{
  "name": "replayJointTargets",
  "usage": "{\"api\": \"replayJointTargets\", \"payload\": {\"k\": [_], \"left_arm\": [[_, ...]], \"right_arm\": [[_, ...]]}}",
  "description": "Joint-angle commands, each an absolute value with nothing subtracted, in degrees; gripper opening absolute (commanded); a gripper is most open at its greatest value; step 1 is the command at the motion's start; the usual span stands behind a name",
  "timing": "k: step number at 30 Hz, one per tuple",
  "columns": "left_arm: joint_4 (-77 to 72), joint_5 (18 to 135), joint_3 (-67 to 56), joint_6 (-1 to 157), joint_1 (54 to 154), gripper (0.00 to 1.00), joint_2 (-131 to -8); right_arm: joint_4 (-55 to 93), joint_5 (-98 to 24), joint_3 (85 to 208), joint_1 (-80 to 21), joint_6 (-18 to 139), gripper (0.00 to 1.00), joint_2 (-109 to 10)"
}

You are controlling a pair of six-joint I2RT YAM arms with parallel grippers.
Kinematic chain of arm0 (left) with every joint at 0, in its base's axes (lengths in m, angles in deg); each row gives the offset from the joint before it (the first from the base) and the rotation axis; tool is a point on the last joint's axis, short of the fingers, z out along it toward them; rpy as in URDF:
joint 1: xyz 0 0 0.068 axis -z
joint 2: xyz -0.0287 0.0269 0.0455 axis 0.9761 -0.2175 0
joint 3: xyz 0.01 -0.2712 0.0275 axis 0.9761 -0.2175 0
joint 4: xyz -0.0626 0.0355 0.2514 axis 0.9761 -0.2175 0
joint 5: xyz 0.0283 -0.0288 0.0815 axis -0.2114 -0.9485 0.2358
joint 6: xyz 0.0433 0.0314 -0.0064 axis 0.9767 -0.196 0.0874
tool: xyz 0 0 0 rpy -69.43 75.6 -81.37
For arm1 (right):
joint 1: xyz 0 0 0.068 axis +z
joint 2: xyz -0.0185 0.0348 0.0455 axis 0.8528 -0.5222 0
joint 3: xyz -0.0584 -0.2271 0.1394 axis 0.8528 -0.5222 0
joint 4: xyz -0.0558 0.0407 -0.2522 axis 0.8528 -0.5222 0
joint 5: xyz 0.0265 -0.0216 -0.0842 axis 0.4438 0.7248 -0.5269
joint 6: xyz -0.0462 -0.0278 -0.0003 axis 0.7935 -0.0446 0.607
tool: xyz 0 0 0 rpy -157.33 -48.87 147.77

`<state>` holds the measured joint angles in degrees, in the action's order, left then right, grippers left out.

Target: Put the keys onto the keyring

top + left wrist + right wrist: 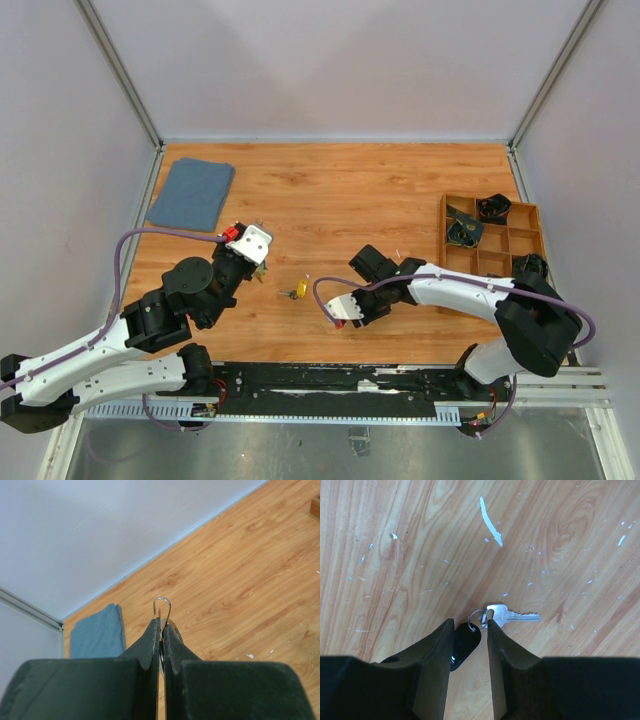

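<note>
Apparently the keyring (pixel 161 598) hides mostly inside left gripper (pixel 161 626).

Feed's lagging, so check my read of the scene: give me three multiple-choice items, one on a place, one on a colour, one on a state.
1. Where on the table does the blue cloth lie?
A. far-left corner
B. far-right corner
C. near edge, centre

2. What colour is the tag beside the silver key at the right gripper?
A. red
B. black
C. green

3. How is the left gripper?
A. open and empty
B. shut on the keyring
C. shut on the cloth

Answers:
1 A: the top view shows it far left.
2 B: the right wrist view shows a black tag.
3 B: the wire loop pokes out between pressed-together fingers.
</note>
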<state>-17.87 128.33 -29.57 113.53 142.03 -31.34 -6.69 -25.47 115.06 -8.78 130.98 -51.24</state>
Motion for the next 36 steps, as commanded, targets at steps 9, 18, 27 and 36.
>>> {"api": "replayJointTargets", "payload": {"k": [9, 18, 27, 36], "left_arm": [[-16.0, 129.4, -29.0, 114.29, 141.72, 0.01, -30.56], [-15.91, 129.31, -28.76, 114.52, 141.72, 0.01, -31.02], [-15.46, 129.32, -28.76, 115.14, 141.77, 0.01, -31.24], [-15.28, 129.1, -28.65, 115.14, 141.69, 0.01, -31.54]], "right_arm": [[-8.37, -27.62, 117.25, -8.6, 130.73, 0.29, -54.75], [-11.48, -29.19, 118.66, -8.59, 130.1, 0.23, -57.33], [-12.88, -30.19, 119.68, -8.6, 125.14, 0.05, -58.52], [-12.9, -31.6, 122.42, -8.59, 114.9, 0.01, -56.53]]}}
